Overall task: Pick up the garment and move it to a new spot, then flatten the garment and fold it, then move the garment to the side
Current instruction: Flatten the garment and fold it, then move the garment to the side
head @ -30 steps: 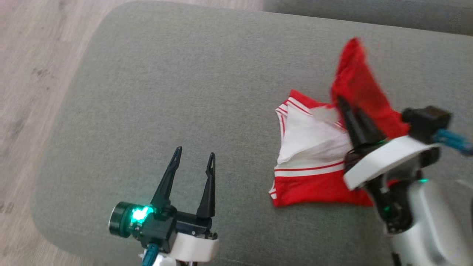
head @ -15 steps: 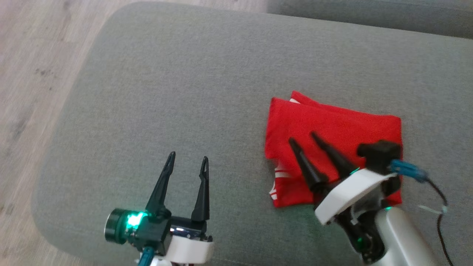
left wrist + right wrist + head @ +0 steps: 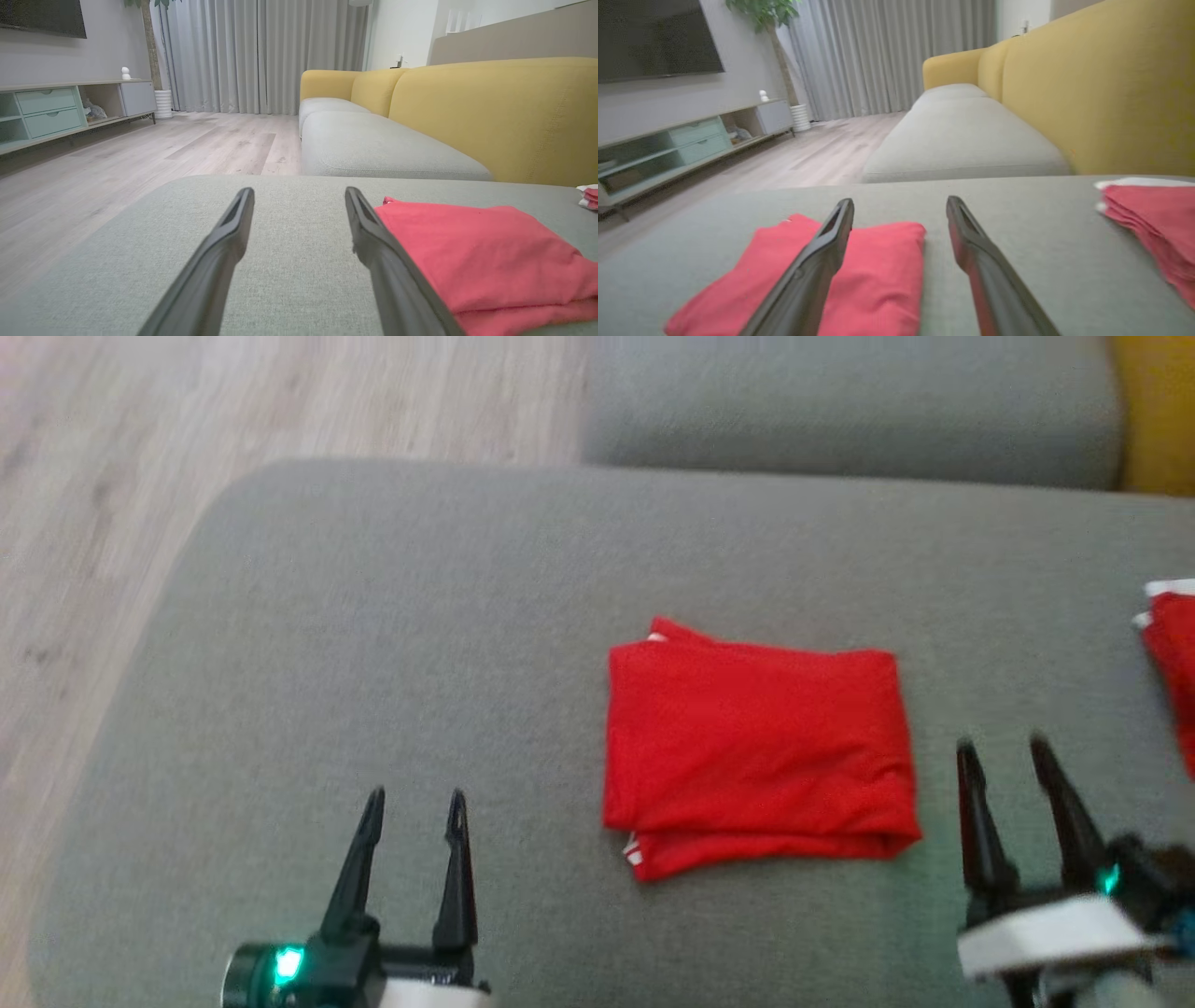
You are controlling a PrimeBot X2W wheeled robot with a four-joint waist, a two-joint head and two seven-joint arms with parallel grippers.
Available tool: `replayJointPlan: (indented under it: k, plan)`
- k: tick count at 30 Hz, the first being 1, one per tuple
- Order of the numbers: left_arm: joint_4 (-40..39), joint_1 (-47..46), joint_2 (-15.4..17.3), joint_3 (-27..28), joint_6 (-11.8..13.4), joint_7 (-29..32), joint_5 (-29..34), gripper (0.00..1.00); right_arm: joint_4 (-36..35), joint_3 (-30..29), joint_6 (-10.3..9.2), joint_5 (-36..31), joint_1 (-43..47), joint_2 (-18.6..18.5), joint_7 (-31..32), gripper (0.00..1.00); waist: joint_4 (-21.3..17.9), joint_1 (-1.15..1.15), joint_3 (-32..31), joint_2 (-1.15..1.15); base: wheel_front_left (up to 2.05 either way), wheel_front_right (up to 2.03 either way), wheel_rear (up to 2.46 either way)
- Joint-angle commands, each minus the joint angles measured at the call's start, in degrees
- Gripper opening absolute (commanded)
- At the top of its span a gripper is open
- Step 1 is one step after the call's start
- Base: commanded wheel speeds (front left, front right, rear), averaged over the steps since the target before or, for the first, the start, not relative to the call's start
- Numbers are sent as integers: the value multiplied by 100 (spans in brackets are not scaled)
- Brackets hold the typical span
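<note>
The red garment (image 3: 756,751) lies folded into a flat rectangle on the grey sofa cushion (image 3: 392,635), a bit of white trim peeking out at its near left corner. My right gripper (image 3: 1001,754) stands open just right of it, apart from the cloth and holding nothing. My left gripper (image 3: 414,800) is open at the lower left, well clear of the garment. From the left wrist the garment (image 3: 481,247) sits right of my open fingers. From the right wrist the garment (image 3: 859,275) lies low and left, behind the left finger.
A stack of red and white folded cloth (image 3: 1172,653) sits at the cushion's right edge, also as the stack (image 3: 1148,210). A second grey seat (image 3: 840,411) and a yellow backrest (image 3: 495,112) lie beyond. Wooden floor (image 3: 93,523) borders the cushion's left side.
The right gripper laid the raised red flap over the garment, opened and drew back to the right. The head camera has shifted, so the whole picture has moved.
</note>
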Motion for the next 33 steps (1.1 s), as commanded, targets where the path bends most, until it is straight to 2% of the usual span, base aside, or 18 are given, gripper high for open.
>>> replayJointPlan:
  k: [1, 10, 22, 33]
  plan:
    - [-131, -136, -12, 242, -32, -36, -23, 100, -124, 71, -4, -67, -111, -57, -81, 100, -248, 1, -261, 0, 0, 0, 0]
    - [204, 364, 39, 501, -91, -36, 41, 100, 36, -71, -4, -581, 473, 188, -125, 100, -564, 1, -693, 0, 0, 0, 0]
    - [420, 589, -13, 789, -256, -36, 92, 100, 221, 192, -4, -583, 700, 279, -126, 100, -572, 1, -913, 0, 0, 0, 0]
    - [371, 594, -83, 878, -324, -36, 246, 100, 213, 288, -4, -651, 740, 215, -127, 100, -524, 1, -797, 0, 0, 0, 0]
